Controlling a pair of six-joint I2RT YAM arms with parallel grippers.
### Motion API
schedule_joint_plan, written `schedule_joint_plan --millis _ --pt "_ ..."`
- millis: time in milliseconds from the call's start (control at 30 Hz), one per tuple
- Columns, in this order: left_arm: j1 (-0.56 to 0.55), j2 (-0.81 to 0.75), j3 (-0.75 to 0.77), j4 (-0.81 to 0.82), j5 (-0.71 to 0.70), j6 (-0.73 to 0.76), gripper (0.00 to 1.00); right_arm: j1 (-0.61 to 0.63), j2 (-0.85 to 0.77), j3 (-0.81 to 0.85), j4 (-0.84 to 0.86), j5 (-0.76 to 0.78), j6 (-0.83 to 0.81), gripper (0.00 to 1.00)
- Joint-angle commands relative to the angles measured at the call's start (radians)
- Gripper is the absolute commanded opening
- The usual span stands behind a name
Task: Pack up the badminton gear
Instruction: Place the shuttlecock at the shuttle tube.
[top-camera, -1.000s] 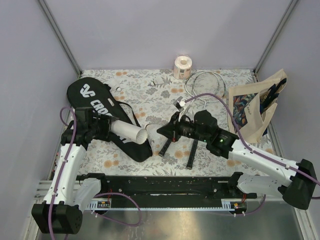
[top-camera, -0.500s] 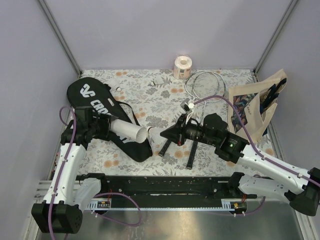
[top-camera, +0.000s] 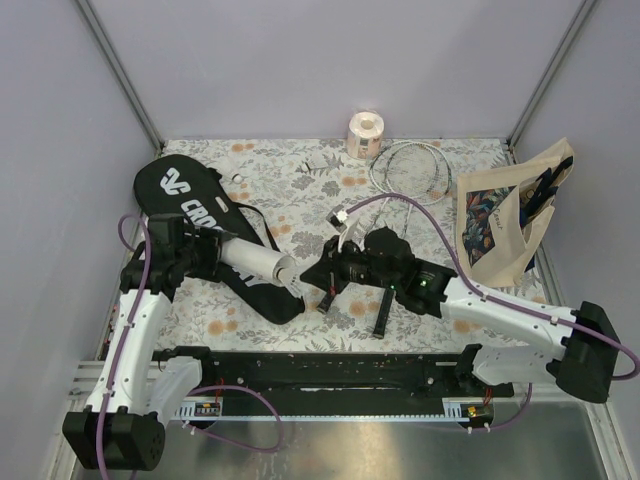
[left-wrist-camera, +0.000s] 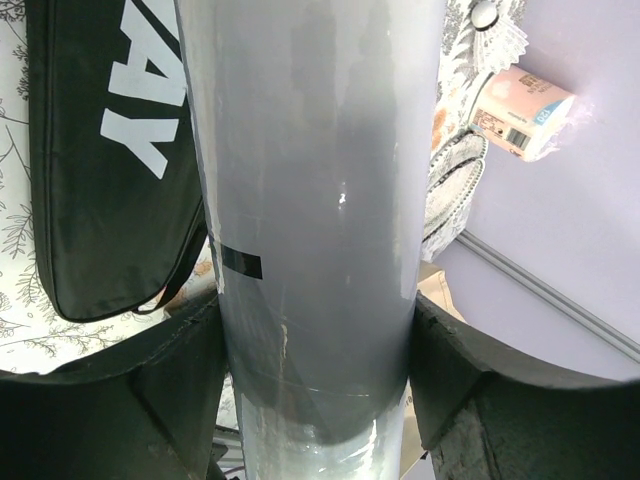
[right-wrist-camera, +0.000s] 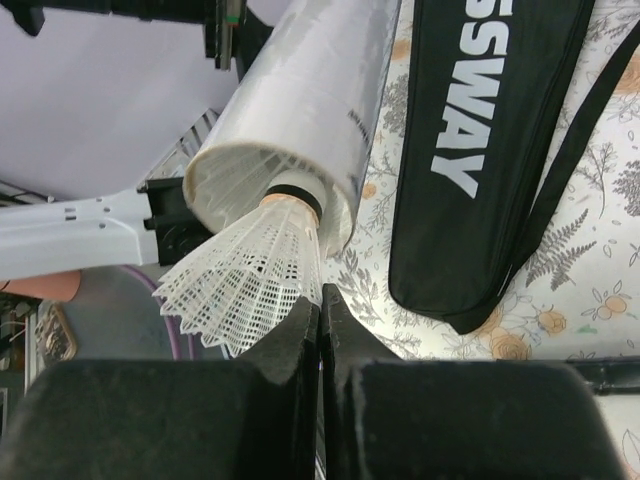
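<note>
The left gripper (left-wrist-camera: 315, 385) is closed around the white tube (top-camera: 255, 262). Its two black fingers press on the opposite sides of the smooth, round wall. The tube is a long cylinder, a little glossy, with a small black strip of tape on it. It lies almost level above the lower end of the racket bag (top-camera: 200, 215), and its open mouth points to the right arm.

The right gripper (right-wrist-camera: 320, 320) has its fingers pressed flat together, and they pinch the edge of a shuttlecock (right-wrist-camera: 250, 275). The skirt of the shuttlecock is a white net that opens like a cone. Its rounded tan head, with a dark band, sits just inside the mouth of the tube.

The racket bag is of soft black cloth with big white letters and a thin strap, and it lies flat on the flowered tablecloth (top-camera: 300, 185). The two rackets (top-camera: 408, 172) lie on the right part. Their thin wire heads overlap near the beige tote bag (top-camera: 500, 215), and their black handles lie under the right arm.
</note>
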Motion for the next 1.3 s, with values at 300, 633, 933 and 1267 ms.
schedule_joint_plan --millis 300,633,933,1267 --pt "-0.001 -0.046 0.007 0.059 0.049 -0.018 0.60 0.025 0.152 0.170 0.078 0.129 0.013 0.00" --pt "-0.010 -0.038 0.000 0.059 0.021 -0.015 0.60 0.037 0.221 0.209 0.074 0.203 0.069 0.07" --pt "-0.008 -0.027 0.004 0.062 0.001 -0.015 0.60 0.042 0.172 0.163 0.034 0.289 0.040 0.38" --pt "-0.008 -0.030 0.014 0.062 -0.003 -0.020 0.59 0.042 -0.007 0.071 -0.030 0.294 0.017 0.57"
